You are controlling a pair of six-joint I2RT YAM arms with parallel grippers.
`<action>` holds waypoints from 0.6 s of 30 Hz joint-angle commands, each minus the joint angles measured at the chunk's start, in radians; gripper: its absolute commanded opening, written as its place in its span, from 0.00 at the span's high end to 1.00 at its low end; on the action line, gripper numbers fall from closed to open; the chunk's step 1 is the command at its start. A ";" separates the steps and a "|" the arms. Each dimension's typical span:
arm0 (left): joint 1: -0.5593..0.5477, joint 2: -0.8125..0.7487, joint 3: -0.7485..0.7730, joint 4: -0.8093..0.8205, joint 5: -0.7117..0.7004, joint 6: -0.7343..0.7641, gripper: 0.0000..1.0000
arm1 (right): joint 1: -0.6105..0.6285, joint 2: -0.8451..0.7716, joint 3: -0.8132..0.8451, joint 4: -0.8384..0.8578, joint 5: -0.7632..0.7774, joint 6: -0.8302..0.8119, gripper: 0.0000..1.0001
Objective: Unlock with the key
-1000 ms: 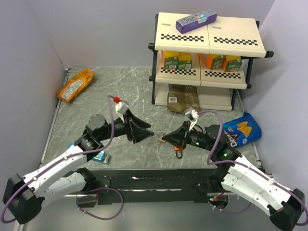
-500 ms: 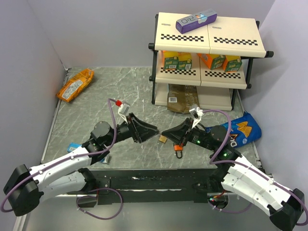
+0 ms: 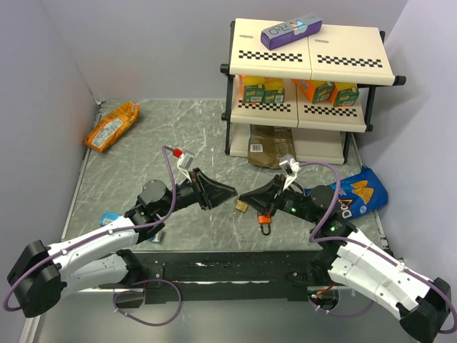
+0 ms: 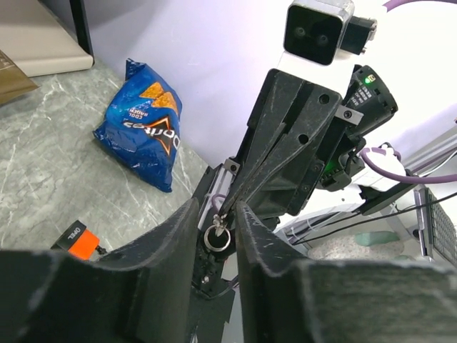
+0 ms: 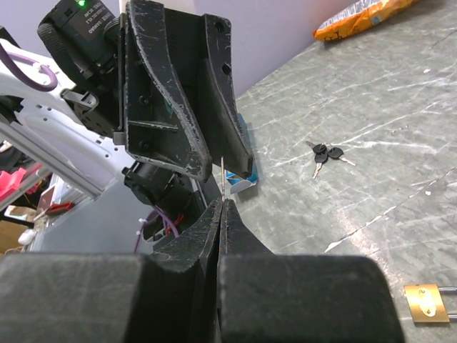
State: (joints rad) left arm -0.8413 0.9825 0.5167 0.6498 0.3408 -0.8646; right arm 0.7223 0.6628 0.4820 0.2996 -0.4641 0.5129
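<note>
The chief risk is a fumbled hand-over. The right claw [image 5: 223,204] is pinched tight on a ringed blade [image 5: 223,179], probably a loose key, and only a sliver stands clear of its tips. The left claw [image 4: 216,207] stands narrow on either side of the ring, apparently not yet touching it. If the left bites only the ring, the piece may swivel and point the wrong way for a keyhole. If the right lets go before the left has a firm hold, it will likely drop to the bench [image 3: 143,150] near the brass padlock [image 3: 243,206] and the orange padlock [image 3: 265,214]. The tips of the two claws could also knock together, being nearly nose to nose. The key bunch [image 5: 325,152] lies flat on the bench well apart from both claws, beyond the left claw in the right wrist view, and I cannot pick it out from above. Both arms reach inward and high from their bases, meeting above the bench's near middle. Each forearm slopes towards the other, with the padlocks just below the right claw.
</note>
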 commanded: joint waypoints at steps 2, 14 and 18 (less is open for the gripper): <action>-0.005 0.016 0.039 0.073 -0.009 -0.037 0.77 | 0.006 0.012 0.007 0.059 -0.019 0.021 1.00; -0.012 -0.019 0.052 -0.042 -0.008 0.044 0.99 | 0.006 0.011 0.027 -0.016 -0.030 0.013 0.97; -0.012 -0.021 0.063 -0.082 0.070 0.120 0.99 | 0.003 -0.015 0.049 -0.068 -0.042 -0.008 0.80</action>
State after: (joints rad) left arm -0.8501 0.9833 0.5266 0.5976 0.3481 -0.8318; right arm 0.7231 0.6811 0.4831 0.2577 -0.4789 0.5259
